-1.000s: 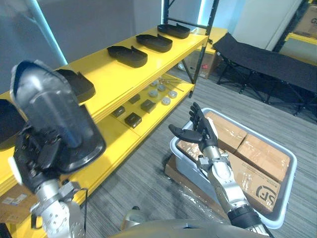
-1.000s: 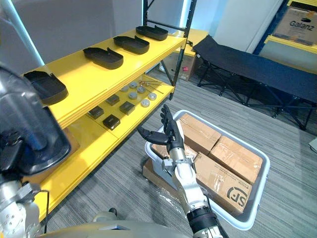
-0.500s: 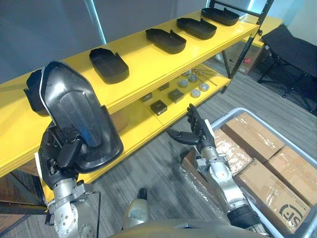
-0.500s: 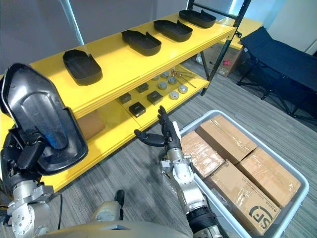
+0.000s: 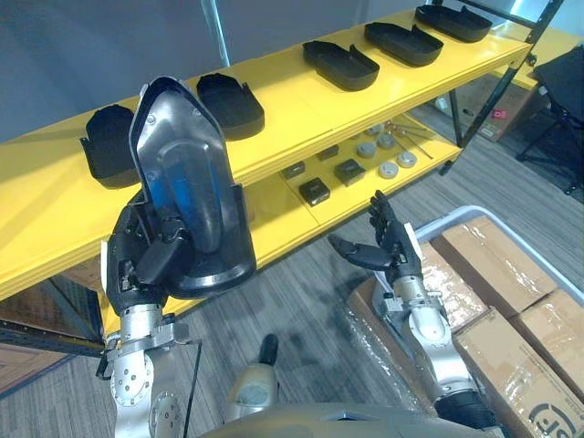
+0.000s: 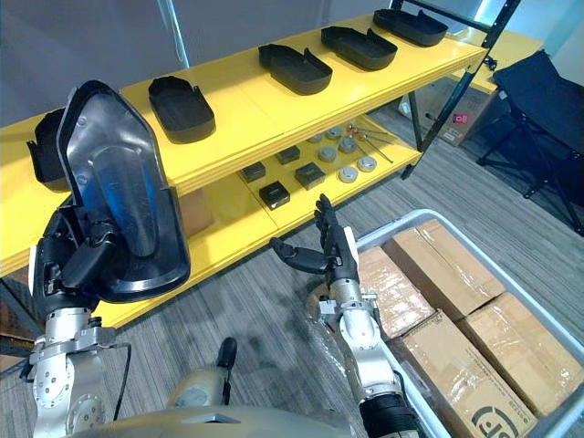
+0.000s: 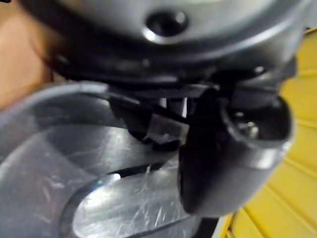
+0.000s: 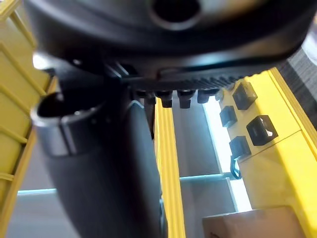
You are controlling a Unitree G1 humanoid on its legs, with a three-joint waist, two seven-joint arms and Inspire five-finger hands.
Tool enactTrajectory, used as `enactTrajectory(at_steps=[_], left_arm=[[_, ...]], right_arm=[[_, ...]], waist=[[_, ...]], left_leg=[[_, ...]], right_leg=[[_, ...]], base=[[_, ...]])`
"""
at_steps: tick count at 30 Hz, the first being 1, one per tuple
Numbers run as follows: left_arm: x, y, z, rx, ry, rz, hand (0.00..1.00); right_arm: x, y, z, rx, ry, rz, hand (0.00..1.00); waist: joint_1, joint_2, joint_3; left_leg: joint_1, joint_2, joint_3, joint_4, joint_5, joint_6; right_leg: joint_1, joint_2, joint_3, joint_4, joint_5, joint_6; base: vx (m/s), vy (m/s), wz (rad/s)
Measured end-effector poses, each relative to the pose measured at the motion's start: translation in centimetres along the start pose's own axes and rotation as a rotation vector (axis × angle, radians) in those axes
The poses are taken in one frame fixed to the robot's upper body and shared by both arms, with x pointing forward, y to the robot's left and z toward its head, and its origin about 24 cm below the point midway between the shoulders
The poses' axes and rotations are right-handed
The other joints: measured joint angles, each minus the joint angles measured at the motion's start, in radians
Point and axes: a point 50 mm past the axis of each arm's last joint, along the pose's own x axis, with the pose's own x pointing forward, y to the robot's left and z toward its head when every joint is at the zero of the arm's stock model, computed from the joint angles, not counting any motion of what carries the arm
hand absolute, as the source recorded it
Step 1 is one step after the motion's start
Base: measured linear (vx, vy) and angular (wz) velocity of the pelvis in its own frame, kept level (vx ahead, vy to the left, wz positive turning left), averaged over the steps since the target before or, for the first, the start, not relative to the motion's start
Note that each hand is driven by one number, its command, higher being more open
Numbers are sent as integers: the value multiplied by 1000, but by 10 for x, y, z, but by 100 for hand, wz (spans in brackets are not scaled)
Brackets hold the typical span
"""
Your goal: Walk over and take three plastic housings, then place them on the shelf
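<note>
Yellow shelf (image 5: 285, 102) boards run across the back above a grey carpet floor (image 5: 301, 306), and five black housings (image 6: 294, 68) lie in a row on the top level, open side up and apart from one another. On the lower level sit small black blocks (image 6: 274, 193) and round metal pieces (image 6: 347, 173). The left hand (image 5: 146, 265) is closed around the lower end of a sixth housing (image 5: 187, 210), fingers curled over its rim and thumb pressed on the shiny inner face, as the left wrist view also shows. This held housing stands nearly upright, its narrow end up and its hollow side toward the camera, in front of the shelf edge and not touching it. The right hand (image 5: 388, 251) hangs wide open and holds nothing, fingers straight and pointing up, thumb stuck out toward the shelf, above the carpet just beside the near corner of a grey bin (image 5: 456, 214) full of cardboard boxes (image 6: 443, 274). Compared with half a second ago, the held housing stands straighter and its top reaches higher against the top level, while the camera itself has swung; the right hand keeps the same open pose.
</note>
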Motion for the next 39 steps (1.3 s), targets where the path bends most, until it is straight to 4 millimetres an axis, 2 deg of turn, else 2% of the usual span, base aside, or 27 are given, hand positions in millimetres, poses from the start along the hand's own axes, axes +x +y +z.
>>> enactTrajectory(at_steps=[2,5,8,9,10,11,13,14,15,16,17,18,19,20,21,22,23,24,25,26,29,30,32,34,39], left_arm=[[-1,1,0,1,-2,7,0],[-1,2,1,2,-7,14,0],[-2,3,1,-3,-11,26,0],[-1,17,9,43,-42,53,0],[1,18,10,44,-50,70,0],[1,19,10,49,-54,79,0],[2,22,12,57,-63,93,0],[2,22,12,56,-62,99,0],[2,22,13,63,-61,98,0],[10,19,17,63,-91,78,0],[16,16,19,53,-110,72,0],[27,7,22,16,-150,69,0],[36,0,24,-13,-181,53,0],[43,-9,23,-36,-191,25,0],[45,-11,23,-43,-192,14,0],[41,-13,17,-43,-159,1,0],[38,-12,16,-39,-146,1,0],[34,-10,14,-22,-128,-9,0],[30,-10,9,-31,-103,-5,0],[25,-9,6,-34,-81,-9,0],[25,-9,8,-60,-85,-28,0],[25,-10,9,-66,-90,-36,0],[26,-15,14,-71,-113,-78,0],[27,-22,20,-85,-139,-121,0],[26,-33,29,-105,-178,-173,0]], right_arm=[[1,0,3,2,-17,7,100],[4,1,9,18,-54,10,100],[5,2,13,-37,-73,-2,100],[10,-7,25,-26,-129,-105,100],[10,-9,30,-25,-150,-116,100],[11,-10,32,-23,-166,-120,100],[14,-7,38,-12,-198,-115,100],[16,-7,41,-11,-209,-112,100],[18,-9,42,-16,-216,-115,100],[21,-15,46,-24,-233,-125,100],[24,-19,49,-34,-244,-136,100],[27,-27,57,-89,-279,-147,100],[25,-37,65,-134,-323,-177,100],[21,-51,76,-171,-381,-234,100],[19,-55,81,-176,-408,-261,100],[14,-63,94,-185,-475,-311,100],[11,-66,102,-188,-513,-325,100],[6,-68,117,-192,-597,-340,100],[3,-71,129,-211,-662,-344,100],[1,-74,143,-226,-726,-333,100],[4,-77,161,-219,-799,-307,100],[5,-78,164,-208,-808,-305,100],[3,-84,166,-171,-817,-315,100],[-5,-91,154,-144,-773,-351,100],[-14,-89,128,-79,-682,-389,100]], waist=[[1,-5,7],[7,-6,22],[19,-9,33],[35,-42,33],[23,-50,26],[28,-53,20],[30,-63,15],[31,-63,16],[16,-53,16],[-22,-29,29],[-32,-29,29],[-43,-8,31],[-61,6,36],[-79,4,37],[-86,-3,38],[-86,-31,27],[-87,-41,21],[-88,-79,5],[-92,-63,4],[-88,-33,-15],[-79,-19,-24],[-79,-21,-24],[-81,-26,-28],[-83,-29,-31],[-85,-31,-35]], left_leg=[[-13,1,4,32,-14,1],[-70,-7,4,159,-77,7],[-90,-29,4,251,-134,14],[-139,-61,101,454,-291,67],[-144,-79,81,454,-292,90],[-140,-87,86,446,-286,94],[-134,-104,84,435,-292,107],[-114,-127,76,414,-293,115],[-75,-148,47,369,-300,136],[-42,-158,-21,325,-286,142],[-19,-154,-62,289,-280,153],[11,-132,-134,233,-279,158],[17,-129,-174,222,-278,157],[23,-138,-199,228,-249,147],[32,-151,-204,233,-234,138],[60,-204,-240,247,-259,139],[67,-226,-258,255,-274,135],[68,-250,-233,264,-304,129],[66,-212,-177,288,-323,115],[49,-157,-139,302,-334,88],[50,-105,-101,286,-338,69],[55,-97,-88,277,-337,68],[63,-79,0,249,-326,65],[80,-78,100,216,-300,68],[113,-89,129,165,-286,74]], right_leg=[[-6,-3,9,14,-5,2],[-10,-18,12,42,-14,8],[15,-45,7,63,-30,26],[91,-80,25,38,-51,6],[47,-103,57,139,-22,-25],[17,-117,101,187,31,-12],[-1,-125,126,238,63,5],[-24,-143,133,282,109,-12],[-68,-174,168,420,223,-45],[-185,-183,225,611,237,-56],[-228,-138,247,631,104,-81],[-277,3,297,508,-4,-127],[-310,88,354,400,-12,-128],[-336,144,448,292,-8,-109],[-339,158,491,248,1,-95],[-336,151,561,152,28,-75],[-324,142,559,114,45,-88],[-296,115,542,50,91,-102],[-269,112,500,39,106,-76],[-238,135,458,-5,119,-83],[-173,170,394,-91,137,-99],[-159,175,383,-107,138,-100],[-119,175,342,-145,138,-100],[-92,159,309,-158,138,-101],[-70,148,292,-161,138,-101]], base=[[-92,3,-8],[-51,38,0],[48,163,24],[215,340,81],[338,448,85],[169,147,41],[214,154,16],[248,182,34],[143,155,86],[143,89,104],[91,-3,127],[121,-62,126],[132,-59,179],[132,-75,165],[203,-179,160],[218,-190,111],[327,-287,125],[313,-300,117],[350,-319,119],[217,-193,80],[242,-129,51],[243,-99,54],[173,-36,54],[132,25,46],[84,51,18]])
